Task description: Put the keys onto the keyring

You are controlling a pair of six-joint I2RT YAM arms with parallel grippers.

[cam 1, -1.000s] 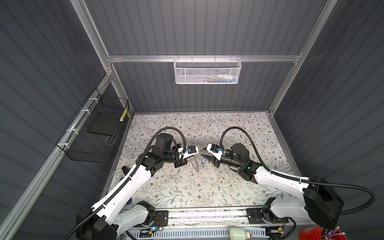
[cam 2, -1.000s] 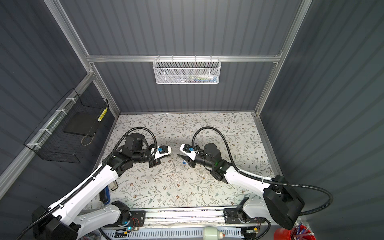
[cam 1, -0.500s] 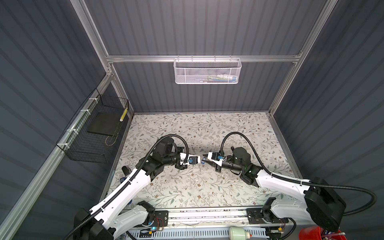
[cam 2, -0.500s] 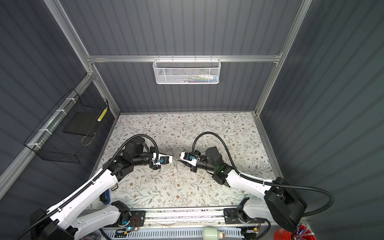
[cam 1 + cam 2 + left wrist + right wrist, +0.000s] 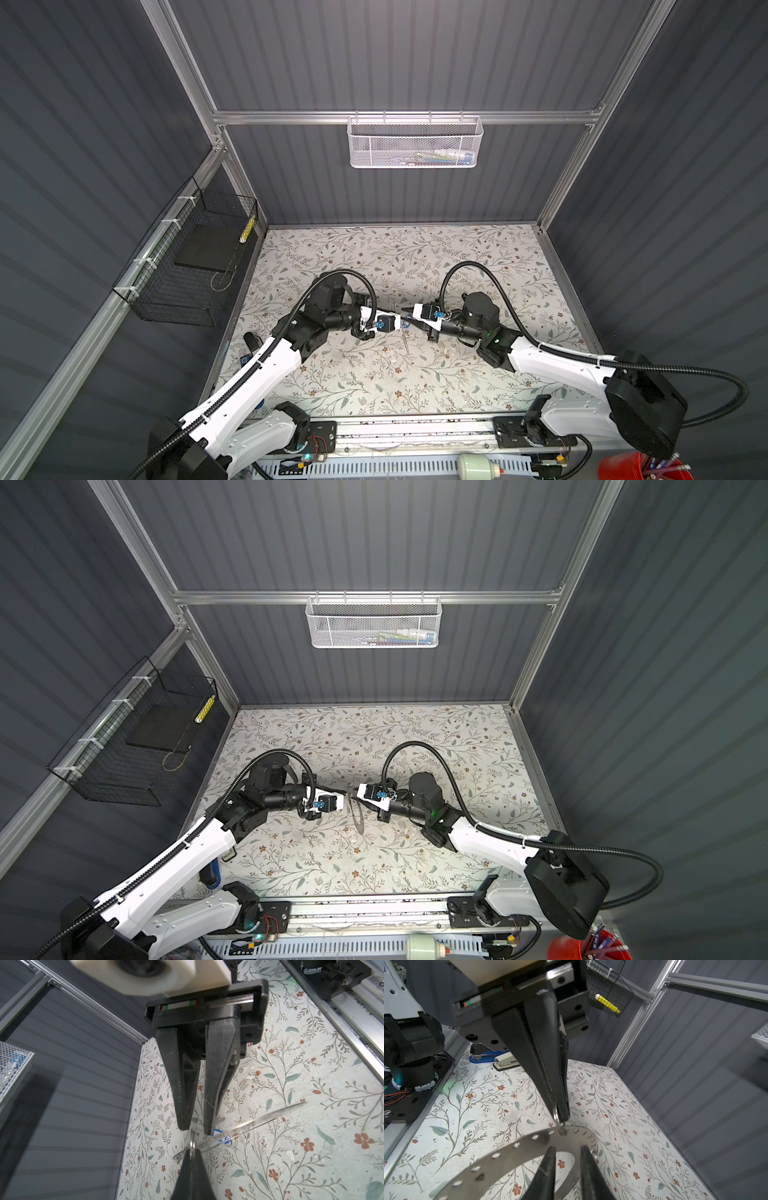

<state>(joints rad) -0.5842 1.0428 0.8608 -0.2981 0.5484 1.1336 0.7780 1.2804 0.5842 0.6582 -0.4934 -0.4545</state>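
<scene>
Left gripper [image 5: 559,1116]: jaws clamped on the small keyring [image 5: 557,1121], held above the desk [image 5: 488,1105]. A broad perforated metal ring [image 5: 517,1147] is linked to it. Right gripper [image 5: 568,1148]: jaws narrowly parted at that band. Keys not discernible.

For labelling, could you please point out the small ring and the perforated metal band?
small ring [image 5: 555,1119], right wrist view, exposed wire curve.
perforated metal band [image 5: 508,1152], right wrist view, bare metal between holes.
</scene>
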